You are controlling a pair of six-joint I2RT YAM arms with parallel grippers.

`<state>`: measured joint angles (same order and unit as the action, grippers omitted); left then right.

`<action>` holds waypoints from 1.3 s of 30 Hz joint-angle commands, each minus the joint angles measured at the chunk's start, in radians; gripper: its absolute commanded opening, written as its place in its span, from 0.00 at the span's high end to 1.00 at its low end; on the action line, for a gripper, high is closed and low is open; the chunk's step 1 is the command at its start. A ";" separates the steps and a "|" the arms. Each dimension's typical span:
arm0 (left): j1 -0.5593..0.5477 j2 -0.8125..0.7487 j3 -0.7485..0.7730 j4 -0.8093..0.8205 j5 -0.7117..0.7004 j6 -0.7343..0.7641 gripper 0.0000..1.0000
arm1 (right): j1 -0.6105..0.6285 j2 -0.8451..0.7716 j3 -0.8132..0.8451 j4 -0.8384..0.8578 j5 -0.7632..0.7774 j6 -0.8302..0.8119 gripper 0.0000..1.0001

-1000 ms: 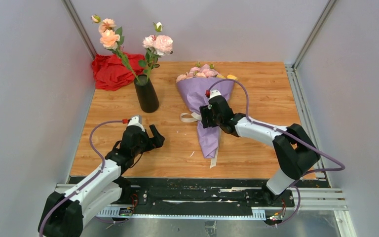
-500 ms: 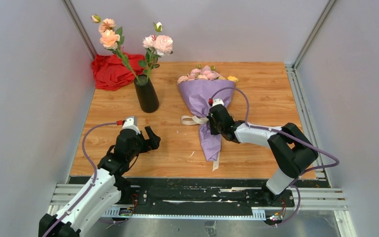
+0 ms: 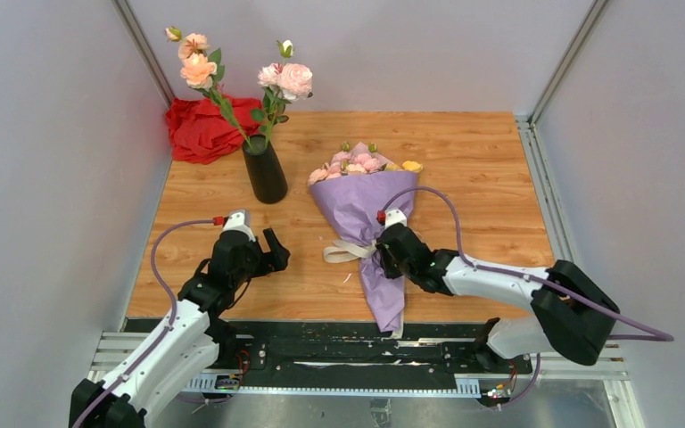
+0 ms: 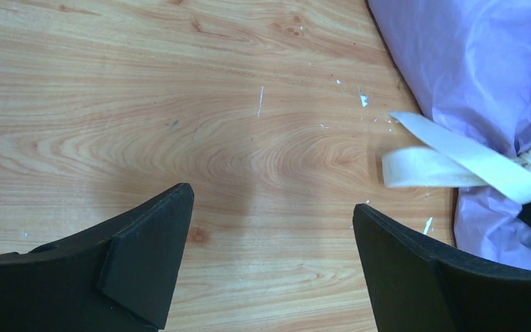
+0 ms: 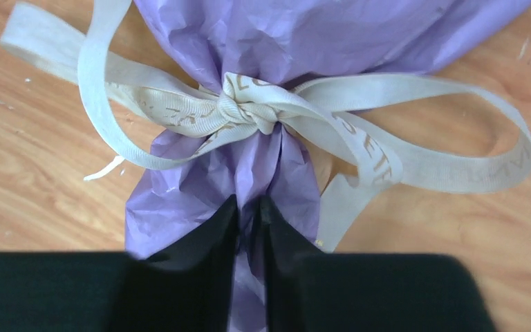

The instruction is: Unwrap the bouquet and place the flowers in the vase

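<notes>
Change against one second ago: you have dragged the bouquet [image 3: 361,214] toward 6 o'clock. Its blooms lay near the far edge of the desk [image 3: 482,178]. They now sit a little nearer, still in the far third, and the paper tail reaches the near edge.

The right gripper [image 5: 249,207] had its jaws spread over the wrap. They are now pinched on the lilac paper just below the ribbon [image 5: 249,111] knot. Your left gripper [image 4: 271,200] has drawn back slightly toward 7 o'clock. Its jaws stand wide apart over bare wood at 9 o'clock of the bouquet, and they hold nothing.

Materials:
- **Wrap:** a matte, crinkled lilac cone gathered tight at the knot.
- **Ribbon:** flat, cream and woven, with faint lettering. It is still knotted, with loops lying out at 3 and 9 o'clock.
- **Flowers** [image 3: 357,162]: small pink and yellow heads, still inside the wrap at its 12 o'clock end.
- **Desk:** wood grain, dotted with white flecks.

Surroundings: the vase [image 3: 265,169] is matte black and tapered. It stands upright at 10 o'clock of the bouquet, well apart from it. Two tall stems [image 3: 232,111] with peach and pink roses fill its mouth. A crumpled red cloth [image 3: 198,129] lies behind it in the far-left corner.
</notes>
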<state>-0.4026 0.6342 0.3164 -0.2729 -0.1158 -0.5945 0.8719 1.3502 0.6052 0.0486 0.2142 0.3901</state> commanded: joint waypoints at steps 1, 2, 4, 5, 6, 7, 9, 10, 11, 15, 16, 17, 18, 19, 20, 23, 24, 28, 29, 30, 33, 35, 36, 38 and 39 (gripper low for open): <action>-0.007 0.035 0.030 0.046 0.017 -0.001 0.06 | 0.027 -0.115 -0.020 -0.142 0.058 0.035 0.67; -0.007 0.044 0.032 0.052 0.021 -0.002 0.06 | 0.027 -0.150 -0.017 -0.160 0.080 0.033 0.59; -0.008 0.063 0.038 0.064 0.033 -0.001 0.06 | 0.025 -0.228 -0.014 -0.185 0.133 0.024 0.48; -0.008 0.070 0.040 0.068 0.036 -0.002 0.06 | 0.023 -0.247 -0.014 -0.192 0.154 0.015 0.45; -0.008 0.076 0.043 0.073 0.039 -0.003 0.06 | 0.019 -0.278 -0.017 -0.192 0.171 0.002 0.43; -0.010 0.081 0.044 0.076 0.039 -0.003 0.06 | 0.009 -0.294 -0.021 -0.191 0.178 -0.006 0.43; -0.011 0.088 0.044 0.086 0.042 -0.005 0.06 | -0.019 -0.307 -0.029 -0.193 0.174 -0.017 0.43; -0.012 0.091 0.045 0.089 0.044 -0.008 0.06 | -0.029 -0.304 -0.034 -0.196 0.169 -0.018 0.43; -0.014 0.094 0.047 0.090 0.048 -0.009 0.06 | -0.036 -0.297 -0.041 -0.198 0.169 -0.018 0.43; -0.021 0.097 0.050 0.091 0.050 -0.014 0.06 | -0.057 -0.229 -0.064 -0.193 0.189 0.009 0.44; -0.021 0.097 0.050 0.092 0.051 -0.015 0.06 | -0.062 -0.210 -0.068 -0.185 0.187 0.015 0.44; -0.023 0.096 0.052 0.091 0.051 -0.015 0.06 | -0.064 -0.190 -0.071 -0.173 0.183 0.019 0.45; -0.025 0.097 0.054 0.093 0.052 -0.014 0.06 | -0.067 -0.172 -0.073 -0.154 0.179 0.020 0.45; -0.027 0.100 0.057 0.095 0.051 -0.014 0.06 | -0.069 -0.157 -0.078 -0.134 0.172 0.021 0.45; -0.029 0.105 0.060 0.099 0.052 -0.013 0.06 | -0.073 -0.137 -0.080 -0.111 0.164 0.020 0.45; -0.033 0.136 0.072 0.110 0.055 -0.005 0.06 | -0.094 -0.057 -0.077 -0.060 0.139 0.015 0.46; -0.035 0.144 0.077 0.110 0.058 -0.003 0.06 | -0.097 -0.032 -0.074 -0.043 0.133 0.017 0.46; -0.041 0.147 0.079 0.110 0.064 -0.004 0.06 | -0.106 0.041 -0.067 0.012 0.094 0.030 0.49; -0.042 0.140 0.075 0.109 0.062 -0.004 0.06 | -0.106 0.047 -0.067 0.020 0.086 0.033 0.49; -0.042 0.135 0.070 0.109 0.061 -0.004 0.06 | -0.106 0.056 -0.068 0.028 0.081 0.033 0.50; -0.044 0.118 0.055 0.104 0.062 -0.007 0.07 | -0.111 0.076 -0.067 0.044 0.082 0.034 0.58; -0.044 0.112 0.049 0.099 0.062 -0.005 0.07 | -0.120 0.092 -0.069 0.061 0.076 0.034 0.69; -0.044 0.108 0.047 0.095 0.061 -0.005 0.07 | -0.124 0.102 -0.070 0.072 0.067 0.036 0.78; -0.044 0.103 0.045 0.091 0.058 -0.002 0.07 | -0.131 0.117 -0.068 0.081 0.054 0.046 0.93; -0.043 0.104 0.044 0.089 0.056 0.000 0.07 | -0.132 0.117 -0.066 0.082 0.052 0.050 1.00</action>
<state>-0.4358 0.7513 0.3683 -0.1810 -0.0631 -0.6048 0.7624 1.4223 0.5484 0.1757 0.2909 0.4263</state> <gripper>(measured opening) 0.932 0.093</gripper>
